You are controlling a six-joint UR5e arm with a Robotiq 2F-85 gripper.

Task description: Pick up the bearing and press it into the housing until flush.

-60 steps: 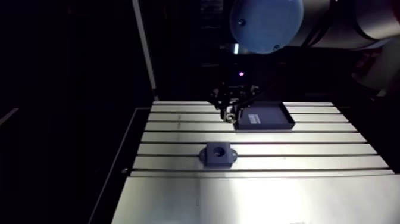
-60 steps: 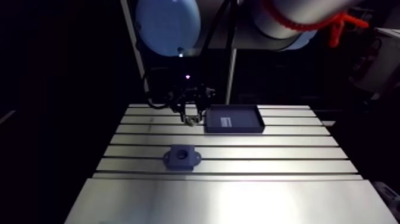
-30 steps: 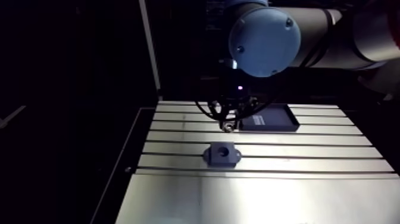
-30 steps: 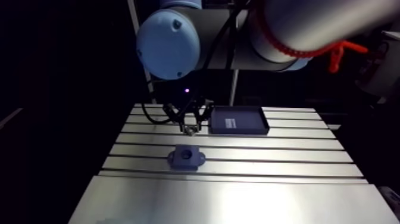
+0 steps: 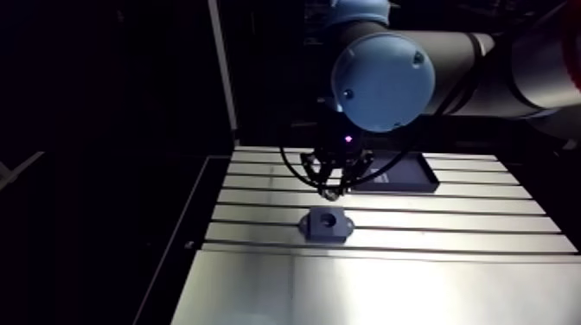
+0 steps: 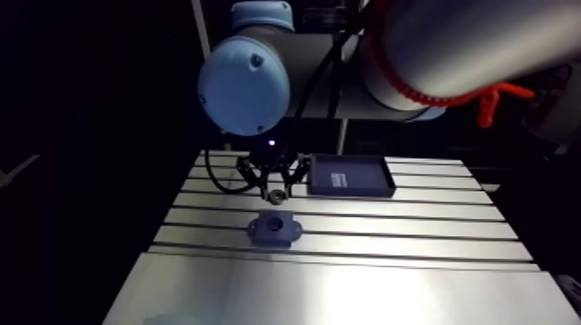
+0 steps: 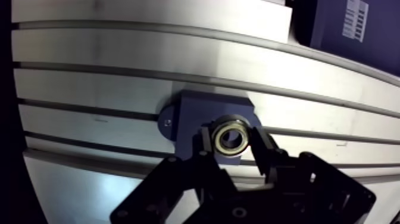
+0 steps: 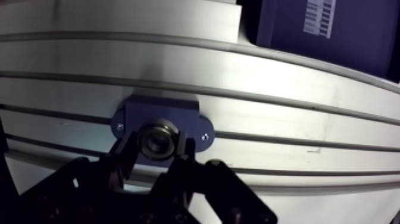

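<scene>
In the wrist view my gripper point(image 7: 231, 140) is shut on the bearing point(image 7: 231, 136), a small steel ring with a brass-coloured inner race, held between the two black fingers. Directly beneath it lies the dark blue housing point(image 7: 202, 107), a block with two screw ears; its bore is hidden behind the bearing. In the arm view the gripper point(image 5: 333, 192) hangs just above and slightly behind the housing point(image 5: 326, 225), whose round bore shows open on top. Whether bearing and housing touch I cannot tell.
A dark blue tray point(image 6: 350, 175) with a white barcode label sits on the slotted aluminium table point(image 5: 389, 277), behind and to the right of the housing. The table's left edge runs well away from the housing side.
The gripper with the bearing has travelled from beside the tray toward the front, ending over the housing. The arm's camera shifted along with it.
</scene>
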